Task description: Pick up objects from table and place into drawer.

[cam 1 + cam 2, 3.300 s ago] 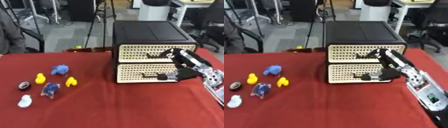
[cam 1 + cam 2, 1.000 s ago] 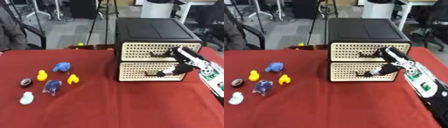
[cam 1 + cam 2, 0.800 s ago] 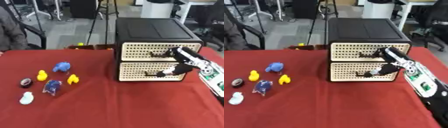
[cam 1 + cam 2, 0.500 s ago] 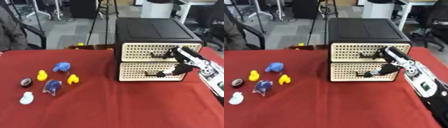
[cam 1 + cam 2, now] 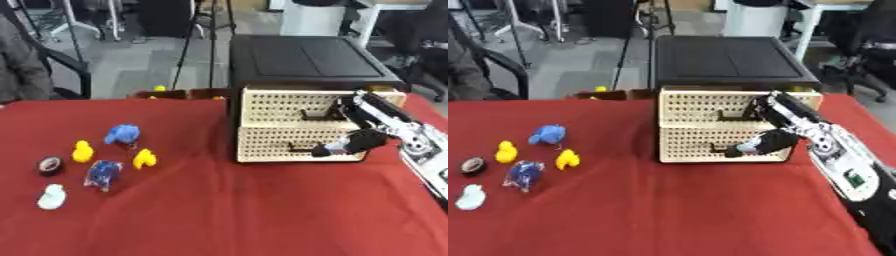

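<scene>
A black cabinet (image 5: 306,60) with two cream perforated drawers stands at the back right of the red table. The upper drawer looks slightly open. My right hand (image 5: 350,144) reaches in from the right, its fingers curled at the dark handle (image 5: 299,148) of the upper drawer. On the left lie a blue toy (image 5: 122,134), two yellow ducks (image 5: 82,150) (image 5: 144,158), a black roll (image 5: 50,165), a blue crinkled item (image 5: 103,173) and a pale duck (image 5: 52,197). My left hand does not show.
The red cloth (image 5: 219,210) spreads wide between the toys and the cabinet. A low brown box (image 5: 179,93) sits at the table's far edge. Chairs and a tripod stand on the floor beyond, and a person's sleeve (image 5: 22,75) shows at the far left.
Over the last second my right hand has pulled at the upper drawer's handle and the toys have not moved. The view has shifted slightly since the oldest frames.
</scene>
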